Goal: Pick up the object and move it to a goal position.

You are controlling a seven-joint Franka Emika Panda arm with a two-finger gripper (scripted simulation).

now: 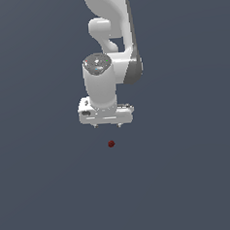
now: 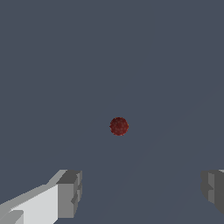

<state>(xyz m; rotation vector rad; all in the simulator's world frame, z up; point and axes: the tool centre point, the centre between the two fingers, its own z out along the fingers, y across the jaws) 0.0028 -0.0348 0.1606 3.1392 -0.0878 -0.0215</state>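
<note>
Above the flat grey floor [image 1: 44, 190], the white arm [image 1: 113, 34] hangs with its gripper [image 1: 107, 125] pointing straight down, its two fingers spread wide apart and holding nothing. In the wrist view the grey fingertips [image 2: 70, 192] stand far from each other, touching nothing. The small dark red ball [image 1: 111, 144] lies on the floor just below the gripper, clear of both fingers. From the exterior view, only the stubby finger ends peek out beneath the hand.

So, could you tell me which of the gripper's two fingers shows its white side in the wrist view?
This finger; the other finger shows only grey.
</note>
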